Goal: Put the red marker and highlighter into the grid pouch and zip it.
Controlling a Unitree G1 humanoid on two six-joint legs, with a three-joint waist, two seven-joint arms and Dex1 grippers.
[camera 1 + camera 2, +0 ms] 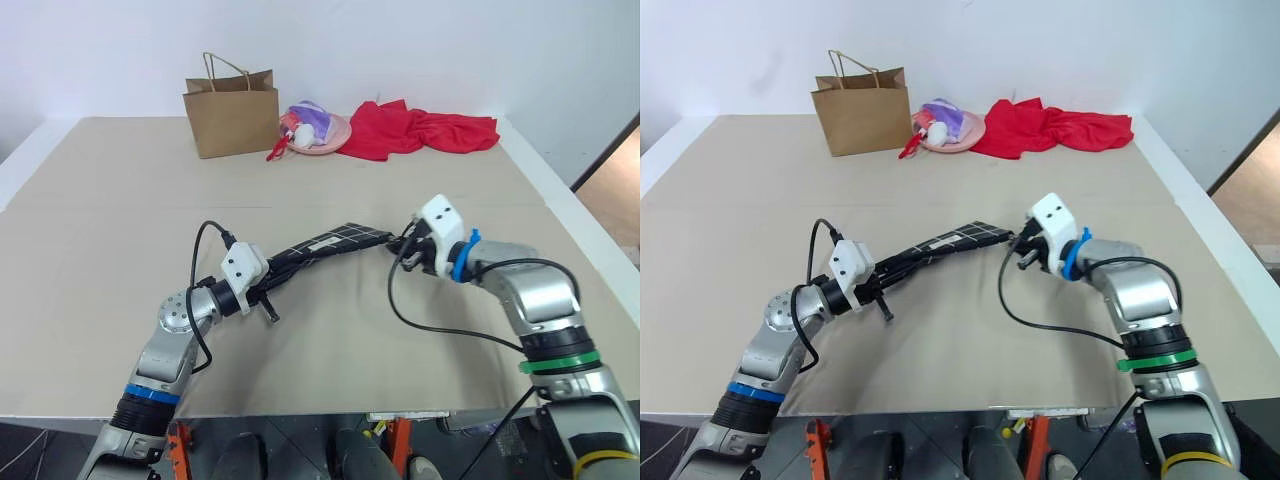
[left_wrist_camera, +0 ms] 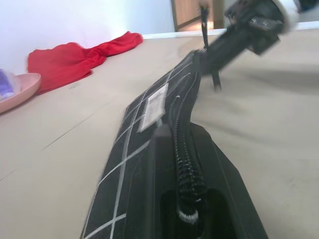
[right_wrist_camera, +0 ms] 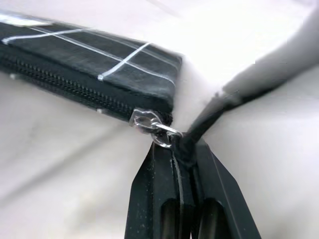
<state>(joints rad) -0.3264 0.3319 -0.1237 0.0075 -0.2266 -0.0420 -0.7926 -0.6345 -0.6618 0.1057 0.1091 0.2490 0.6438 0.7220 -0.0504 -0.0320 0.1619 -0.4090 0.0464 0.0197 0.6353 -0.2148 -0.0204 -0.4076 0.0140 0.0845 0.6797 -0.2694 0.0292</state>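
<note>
The grid pouch (image 1: 330, 243), black with white lines and a small white label (image 2: 153, 106), hangs stretched just above the table between my two grippers. My left gripper (image 1: 270, 280) is shut on its near left end. At the far right end, my right gripper (image 3: 177, 147) is shut on the black cord pull (image 3: 207, 117). That cord is tied to the metal zipper slider (image 3: 145, 119), which sits at the pouch's right corner. The zipper teeth (image 2: 183, 149) look closed along the length I can see. The red marker and the highlighter are out of view.
A brown paper bag (image 1: 232, 118) stands at the back of the tan table (image 1: 120, 210). Beside it are a pink dish (image 1: 318, 132) with small items and a crumpled red cloth (image 1: 420, 130). The table's front edge (image 1: 300, 412) runs just below my arms.
</note>
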